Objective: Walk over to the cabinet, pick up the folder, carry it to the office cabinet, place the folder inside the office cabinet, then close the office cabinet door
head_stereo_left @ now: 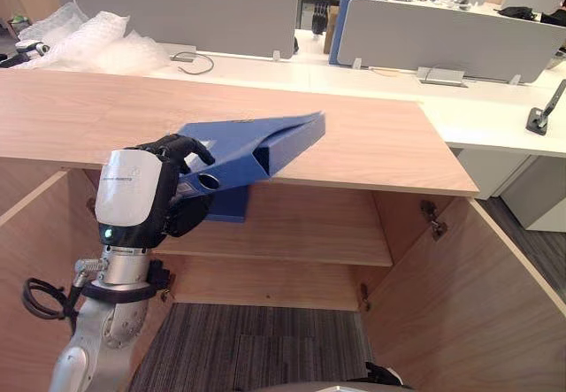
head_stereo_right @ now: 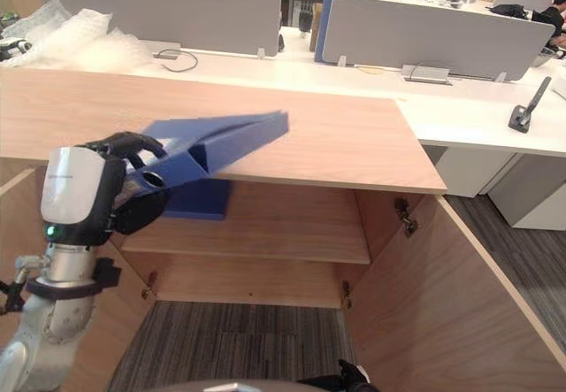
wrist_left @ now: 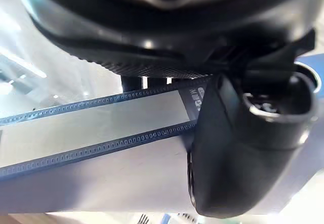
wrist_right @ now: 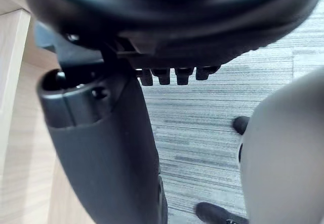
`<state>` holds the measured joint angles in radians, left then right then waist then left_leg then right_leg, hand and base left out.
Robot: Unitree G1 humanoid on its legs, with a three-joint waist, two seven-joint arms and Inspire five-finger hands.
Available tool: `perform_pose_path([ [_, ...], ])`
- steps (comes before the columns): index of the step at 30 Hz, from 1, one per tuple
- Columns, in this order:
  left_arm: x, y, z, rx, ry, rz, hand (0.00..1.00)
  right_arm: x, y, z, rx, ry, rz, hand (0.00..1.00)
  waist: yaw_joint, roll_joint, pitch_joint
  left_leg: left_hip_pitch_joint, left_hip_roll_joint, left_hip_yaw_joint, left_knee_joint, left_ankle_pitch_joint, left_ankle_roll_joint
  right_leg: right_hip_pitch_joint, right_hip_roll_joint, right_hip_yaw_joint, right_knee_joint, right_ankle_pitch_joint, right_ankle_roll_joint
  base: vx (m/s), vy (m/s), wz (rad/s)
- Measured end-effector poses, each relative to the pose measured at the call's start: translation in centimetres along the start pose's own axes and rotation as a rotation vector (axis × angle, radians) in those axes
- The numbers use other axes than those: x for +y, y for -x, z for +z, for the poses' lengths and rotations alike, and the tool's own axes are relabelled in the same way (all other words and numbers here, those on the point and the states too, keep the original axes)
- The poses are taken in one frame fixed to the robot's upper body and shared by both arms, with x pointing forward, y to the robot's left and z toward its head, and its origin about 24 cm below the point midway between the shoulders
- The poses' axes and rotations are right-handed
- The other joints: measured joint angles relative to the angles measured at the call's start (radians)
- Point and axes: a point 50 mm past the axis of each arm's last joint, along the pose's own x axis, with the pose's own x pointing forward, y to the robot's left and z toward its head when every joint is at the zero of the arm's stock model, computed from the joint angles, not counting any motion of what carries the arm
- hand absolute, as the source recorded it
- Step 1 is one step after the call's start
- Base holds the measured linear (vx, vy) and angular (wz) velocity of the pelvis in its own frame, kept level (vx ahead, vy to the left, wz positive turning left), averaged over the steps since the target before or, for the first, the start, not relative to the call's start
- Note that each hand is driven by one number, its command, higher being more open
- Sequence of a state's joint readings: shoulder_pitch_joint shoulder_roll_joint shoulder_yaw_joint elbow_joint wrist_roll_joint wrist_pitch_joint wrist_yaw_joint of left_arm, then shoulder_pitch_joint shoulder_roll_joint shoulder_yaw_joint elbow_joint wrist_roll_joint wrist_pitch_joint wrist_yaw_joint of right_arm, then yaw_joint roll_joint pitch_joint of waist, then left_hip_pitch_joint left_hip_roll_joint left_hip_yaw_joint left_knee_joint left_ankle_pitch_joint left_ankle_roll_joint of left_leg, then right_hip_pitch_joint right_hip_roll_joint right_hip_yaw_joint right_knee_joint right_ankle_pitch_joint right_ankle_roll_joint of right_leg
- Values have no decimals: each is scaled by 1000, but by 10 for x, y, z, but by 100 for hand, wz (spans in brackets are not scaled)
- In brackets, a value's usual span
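With your left hand (head_stereo_left: 133, 199) curled round the blue folder (head_stereo_left: 261, 147), dip it below the cabinet top (head_stereo_left: 380, 144), then slide it level onto the shelf (head_stereo_left: 305, 226).

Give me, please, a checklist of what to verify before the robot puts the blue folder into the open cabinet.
1. Grip: left hand curled round the blue folder at its spine end: ok.
2. Door: right door swung open: ok.
3. Shelf: bare wood on its right part: ok.
4. Folder height: tilted across the front edge of the cabinet top, above the opening: not ok.
5. Blue shape under the top, beside the hand: another thing, not part of the folder.
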<state>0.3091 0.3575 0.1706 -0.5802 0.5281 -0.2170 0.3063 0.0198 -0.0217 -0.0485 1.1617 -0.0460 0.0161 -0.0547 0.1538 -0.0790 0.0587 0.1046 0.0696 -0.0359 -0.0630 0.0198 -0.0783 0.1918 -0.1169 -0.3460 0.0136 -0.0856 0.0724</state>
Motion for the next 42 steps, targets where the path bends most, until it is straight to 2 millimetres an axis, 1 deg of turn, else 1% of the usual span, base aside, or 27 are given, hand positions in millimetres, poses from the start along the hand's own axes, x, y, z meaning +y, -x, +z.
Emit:
perform_pose_path([
  [1, 1, 1, 1, 17, 48, 18, 0, 1, 0, 2, -10, -20, 2, 100, 0, 1, 2, -1, 0, 0, 1, 0, 0, -1, 0, 0, 1, 0, 0, 0, 0, 0],
  [3, 6, 12, 3, 137, 346, 136, 0, 7, 6, 28, -153, -143, 23, 100, -8, 6, 14, -6, 0, 0, 5, 0, 0, -7, 0, 0, 3, 0, 0, 0, 0, 0],
  [4, 8, 20, 1, 209, 540, 188, 0, 9, 15, 47, -270, -222, 46, 100, -17, 8, 15, -10, 0, 1, 6, 0, 0, -14, -1, 2, 5, 0, 0, 0, 0, 0],
  [6, 11, 30, -1, 286, 737, 248, 0, 10, 33, 73, -436, -331, 76, 100, -26, 6, 17, -17, 0, 1, 7, -1, 1, -20, -1, 1, 5, 0, 0, 0, 0, 0],
  [8, 11, 45, -6, 375, 942, 319, 0, 4, 63, 111, -684, -467, 113, 100, -33, -4, 21, -19, 0, 2, 16, -8, 2, -19, -3, 1, 5, 0, 0, 0, 0, 0],
  [9, 10, 48, -6, 392, 964, 331, 0, 3, 71, 119, -740, -485, 117, 100, -34, -8, 21, -20, -1, 2, 17, -10, 3, -19, -3, 1, 5, 0, 0, 0, 0, 0],
  [11, 10, 60, -8, 443, 1064, 373, 0, -9, 103, 144, -945, -543, 98, 100, -46, -15, 21, -21, -2, 2, 18, -14, 4, -20, -5, 1, 4, 0, 0, 0, 0, 0],
  [15, 7, 64, -5, 467, 1150, 439, 0, -25, 144, 168, -1175, -563, -4, 100, -61, -24, 16, -36, -3, 4, 42, -30, 3, -23, -6, 1, 5, 0, 0, 17, 8, -1],
  [17, 5, 64, -3, 467, 1181, 457, 0, -32, 168, 178, -1283, -556, -73, 100, -67, -23, 16, -45, -4, 3, 58, -38, 4, -22, -6, 1, 5, 0, 0, 0, 0, 0],
  [18, 4, 64, -1, 467, 1201, 461, 0, -35, 186, 183, -1365, -519, -157, 100, -71, -14, 18, -48, -3, 2, 63, -40, 3, -22, -6, 1, 5, 0, 0, 0, 0, 0],
  [19, 4, 64, -1, 467, 1205, 460, 0, -35, 189, 184, -1380, -514, -173, 100, -71, -11, 18, -48, -3, 2, 63, -40, 3, -22, -6, 1, 5, 0, 0, 0, 0, 0],
  [21, 1, 61, 4, 453, 1237, 449, 0, -34, 217, 193, -1511, -484, -253, 100, -75, 4, 14, -48, -2, 2, 63, -40, 3, -22, -4, 1, 5, 1, 1, 0, 0, 0],
  [22, -1, 60, 5, 448, 1248, 446, 0, -33, 223, 196, -1544, -479, -263, 100, -77, 8, 12, -48, -1, 2, 63, -41, 2, -21, -4, 1, 5, 1, 1, 0, 0, 0],
  [23, -2, 59, 7, 440, 1262, 442, 0, -28, 236, 202, -1618, -477, -258, 100, -83, 13, 9, -45, 0, 2, 63, -41, 2, -19, -3, 2, 5, 1, 1, 0, 0, 0],
  [24, -5, 57, 9, 433, 1280, 431, 0, -25, 249, 210, -1695, -492, -232, 100, -87, 18, 5, -43, 1, 3, 63, -41, 2, -18, -3, 4, 5, 1, 1, -27, 5, -3],
  [25, -6, 56, 11, 429, 1291, 422, 0, -23, 256, 215, -1735, -502, -213, 100, -89, 20, 3, -43, 2, 4, 64, -41, 2, -17, -3, 5, 5, 1, 1, -37, 8, -4],
  [27, -11, 52, 15, 407, 1317, 367, 0, -13, 277, 231, -1875, -536, -97, 100, -91, 24, -9, -41, 3, 6, 66, -41, 1, -16, -3, 8, 5, 1, 1, -41, 8, -3],
  [28, -12, 51, 16, 401, 1321, 348, 0, -10, 281, 235, -1903, -534, -67, 100, -91, 24, -13, -41, 3, 6, 66, -41, 1, -16, -3, 9, 5, 1, 1, -34, 7, -3],
  [29, -13, 49, 18, 382, 1324, 307, 0, -3, 288, 242, -1943, -560, 67, 100, -92, 24, -22, -40, 4, 7, 66, -41, 1, -15, -3, 10, 5, 1, 1, 0, 0, 0],
  [30, -13, 47, 19, 370, 1325, 288, 0, 1, 290, 247, -1955, -565, 123, 100, -92, 24, -25, -39, 4, 9, 66, -41, 1, -15, -3, 12, 5, 1, 1, -30, 8, -6],
  [31, -14, 43, 21, 335, 1324, 243, 0, 11, 292, 257, -1963, -565, 252, 100, -91, 23, -31, -36, 4, 13, 66, -40, 1, -14, -2, 16, 5, 1, 1, -37, 10, -9],
  [32, -15, 37, 24, 293, 1313, 194, 0, 19, 291, 269, -1951, -545, 351, 100, -90, 22, -36, -34, 5, 16, 67, -40, 1, -14, -2, 19, 5, 2, 2, -42, 10, -8],
  [35, -15, 26, 31, 184, 1273, 62, 0, 36, 284, 291, -1876, -456, 548, 100, -80, 17, -41, -34, 3, 18, 67, -36, 3, -14, -2, 20, 5, 7, 4, -53, 15, -2],
  [38, -15, 24, 34, 143, 1218, -16, 0, 46, 279, 309, -1811, -330, 665, 100, -74, 17, -42, -35, 0, 18, 66, -33, 6, -14, -4, 20, 3, 14, 4, -23, 19, 0],
  [39, -14, 24, 33, 143, 1199, -25, 0, 47, 277, 317, -1772, -283, 726, 100, -72, 17, -42, -36, -1, 19, 65, -32, 7, -15, -4, 20, 0, 18, 5, 0, 0, 0],
  [40, -14, 23, 32, 144, 1195, -23, 0, 47, 276, 318, -1767, -273, 734, 100, -71, 16, -42, -36, -1, 19, 65, -32, 7, -15, -4, 20, 0, 19, 5, 0, 0, 0],
  [42, -13, 25, 31, 156, 1185, -16, 0, 45, 277, 330, -1735, -147, 767, 100, -57, 16, -42, -36, -1, 20, 64, -31, 8, -16, -4, 21, -1, 24, 6, 0, 0, 0],
])
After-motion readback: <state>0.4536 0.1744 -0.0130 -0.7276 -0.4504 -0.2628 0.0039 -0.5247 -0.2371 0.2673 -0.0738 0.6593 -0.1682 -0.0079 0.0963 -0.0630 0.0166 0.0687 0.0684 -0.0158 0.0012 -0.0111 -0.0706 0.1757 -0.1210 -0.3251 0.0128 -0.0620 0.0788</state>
